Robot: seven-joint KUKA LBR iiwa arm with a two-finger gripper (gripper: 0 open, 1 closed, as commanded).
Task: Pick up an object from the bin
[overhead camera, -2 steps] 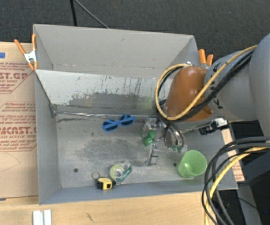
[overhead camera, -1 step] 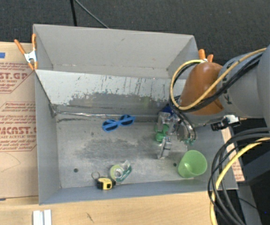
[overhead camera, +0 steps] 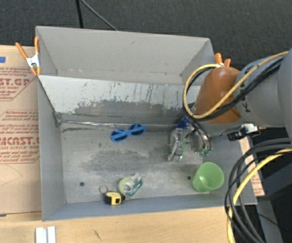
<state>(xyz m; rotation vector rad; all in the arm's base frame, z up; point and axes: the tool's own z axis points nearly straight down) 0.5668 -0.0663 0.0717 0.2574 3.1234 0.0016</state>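
My gripper (overhead camera: 178, 153) hangs low over the bin's right half, its metal fingers pointing down at bare floor with a small gap and nothing seen between them. A green plastic cup (overhead camera: 207, 176) lies just to its lower right, near the bin's right corner. A pair of blue sunglasses lies to the left of the gripper by the back wall. Near the front wall sits a small tape measure with a yellow and black case, and beside it a roll of green tape (overhead camera: 124, 188).
The arm with its orange cover and yellow cables reaches in over the bin's right rim. Bare scuffed floor spreads across the bin's middle and left.
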